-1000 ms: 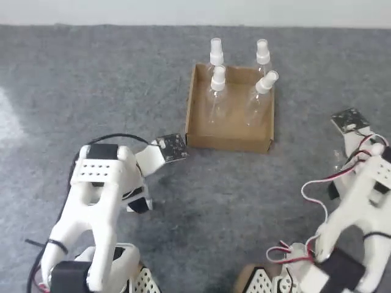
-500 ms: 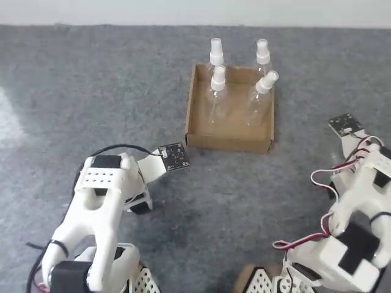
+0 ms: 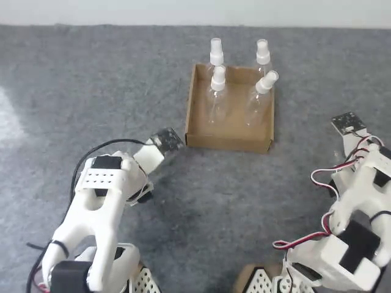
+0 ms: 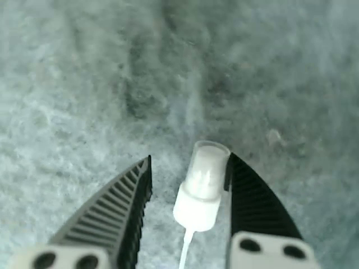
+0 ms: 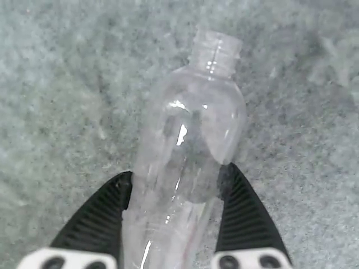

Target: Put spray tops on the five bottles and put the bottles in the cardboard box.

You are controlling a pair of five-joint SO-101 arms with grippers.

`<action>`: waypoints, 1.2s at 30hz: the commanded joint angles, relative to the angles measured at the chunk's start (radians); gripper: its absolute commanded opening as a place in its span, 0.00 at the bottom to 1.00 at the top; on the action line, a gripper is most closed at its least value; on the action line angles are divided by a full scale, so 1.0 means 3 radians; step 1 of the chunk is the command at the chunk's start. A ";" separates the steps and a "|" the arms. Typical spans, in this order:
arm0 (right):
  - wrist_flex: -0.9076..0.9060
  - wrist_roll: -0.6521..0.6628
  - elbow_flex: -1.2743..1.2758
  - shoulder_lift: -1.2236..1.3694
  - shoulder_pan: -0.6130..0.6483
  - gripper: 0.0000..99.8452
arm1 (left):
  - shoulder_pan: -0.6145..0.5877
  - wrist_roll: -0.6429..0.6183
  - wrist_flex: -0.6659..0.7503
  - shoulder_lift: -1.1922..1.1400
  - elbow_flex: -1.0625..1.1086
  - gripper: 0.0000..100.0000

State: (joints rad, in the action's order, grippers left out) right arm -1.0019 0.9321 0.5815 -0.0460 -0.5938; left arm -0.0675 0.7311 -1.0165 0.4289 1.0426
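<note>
Right gripper (image 5: 176, 172), near right of the cardboard box (image 3: 229, 143), is pinching the last bottle (image 5: 193, 134) across its belly, with the open neck pointing away. It looks like empty thin clear plastic: light, slick, likely to dent, so squeeze gently at the wide mid-body.

Left gripper (image 4: 189, 158), near left, has its jaws spread around the spray top (image 4: 202, 185). One jaw touches it, with a gap at the other. It's a small hard part with a floppy dip tube, so grab the collar, not the tube.

Four capped bottles (image 3: 218, 91) are at the box.
</note>
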 commanded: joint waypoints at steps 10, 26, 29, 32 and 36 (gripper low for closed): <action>-0.0105 -0.0046 -0.0015 -0.0013 -0.0043 0.01 | -0.0015 -0.0010 -0.0905 -0.0005 -0.0688 0.24; -0.0110 -0.0051 -0.0005 -0.0003 -0.0043 0.01 | -0.0056 0.0266 -0.0251 -0.0716 -0.0422 0.17; -0.0110 -0.0051 -0.0005 -0.0003 -0.0043 0.01 | -0.0077 0.0133 -0.0297 -0.0752 -0.0606 0.08; -0.0202 -0.0051 -0.0005 -0.0003 -0.0043 0.01 | -0.0061 0.0026 -0.0557 -0.0634 -0.0862 0.01; -0.0269 -0.0056 -0.0005 -0.0028 -0.0043 0.01 | -0.0041 -0.0276 -0.0915 -0.0373 -0.1281 0.01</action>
State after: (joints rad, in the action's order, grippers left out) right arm -1.0587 0.9244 0.5800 -0.0460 -0.5938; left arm -0.0844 0.7234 -1.2252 0.2371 0.7725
